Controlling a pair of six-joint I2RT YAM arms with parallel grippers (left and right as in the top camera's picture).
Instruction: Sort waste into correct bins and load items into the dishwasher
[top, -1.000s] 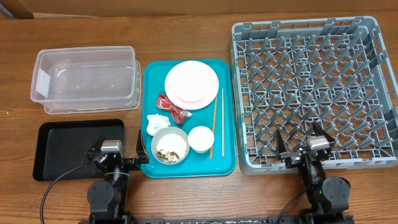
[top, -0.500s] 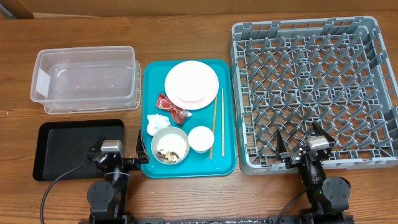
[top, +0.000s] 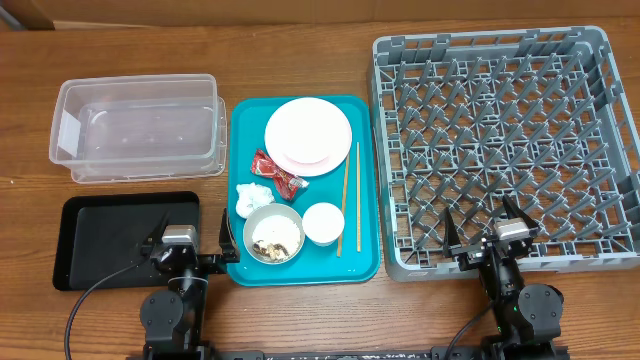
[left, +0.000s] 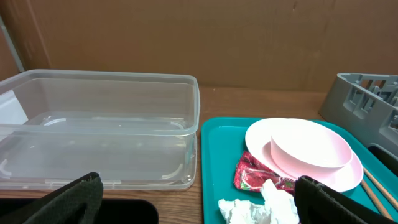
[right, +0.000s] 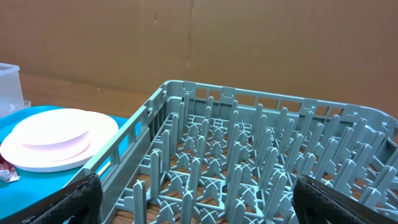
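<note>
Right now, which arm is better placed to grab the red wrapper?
Left. The left gripper sits open beside the teal tray, the red wrapper just ahead; the right gripper faces the dish rack.

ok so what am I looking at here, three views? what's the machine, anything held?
Two robot arms sit at the near edge of a wooden table: the left arm and the right arm. The overhead view looks straight down. The other two come from cameras on each wrist, and the dark shapes in their lower corners are that arm's own jaws. Both sets of jaws stand open and hold nothing.

On the table: a clear rectangular plastic tub, a shallow black rectangular tray, a large grey plastic dish rack and a teal tray. The teal tray carries stacked round white and pink plates, a red shiny wrapper, a crumpled white napkin, a pale bowl with food scraps, a small white cup and wooden chopsticks.
</note>
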